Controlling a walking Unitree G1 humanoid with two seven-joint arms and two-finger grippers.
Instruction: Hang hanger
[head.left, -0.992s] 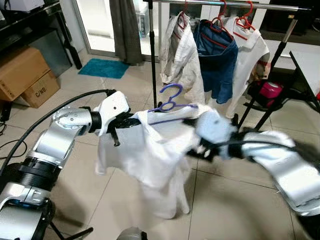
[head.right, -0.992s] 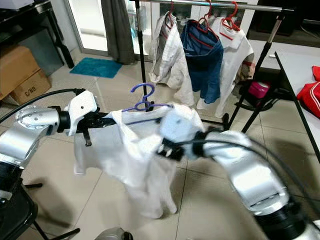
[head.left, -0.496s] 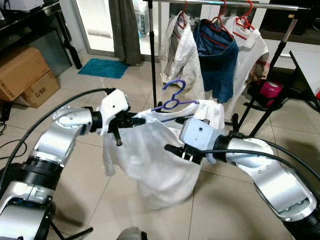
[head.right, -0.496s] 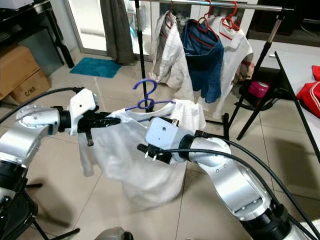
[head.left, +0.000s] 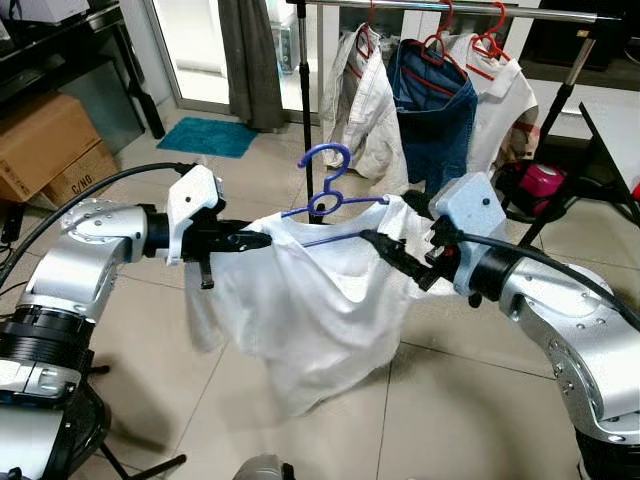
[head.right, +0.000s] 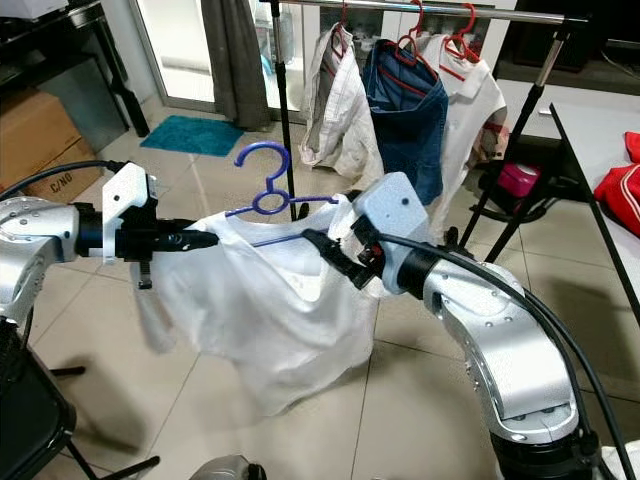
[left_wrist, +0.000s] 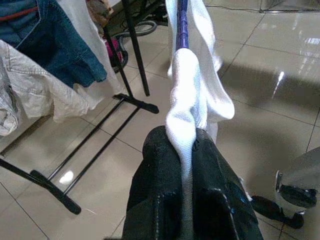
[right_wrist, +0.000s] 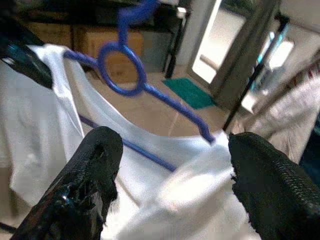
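- Between the two arms, out in front of the robot and above the tiled floor (head.left: 120, 300), a blue hanger (head.left: 330, 195) carries a white shirt (head.left: 310, 300) that droops in loose folds.
- Left gripper (head.left: 255, 240) has its black fingers (left_wrist: 165, 170) pressed together on a bunched fold of the shirt at the hanger's left end; the blue bar runs on from that pinch.
- Right gripper (head.left: 385, 250) sits at the other shoulder of the shirt, its fingers (right_wrist: 95, 165) spread apart with cloth and the hanger's end lying between them, not clamped.
- Behind stands the clothes rail (head.left: 450, 10), well apart from the hanger, with a pale jacket (head.left: 360, 110), a blue garment (head.left: 435, 110) and a white shirt on red hangers.
- The shirt looks light, soft and limp, so it will sag, swing and may slide off the smooth plastic if the hanger tilts.
- The hanger is thin but stiff; holding it through the cloth at both shoulder ends should keep it level and leave the hook (head.right: 262, 160) free.
- The hook stands upright, and to my eye it still needs lifting over the rail's bare stretch.
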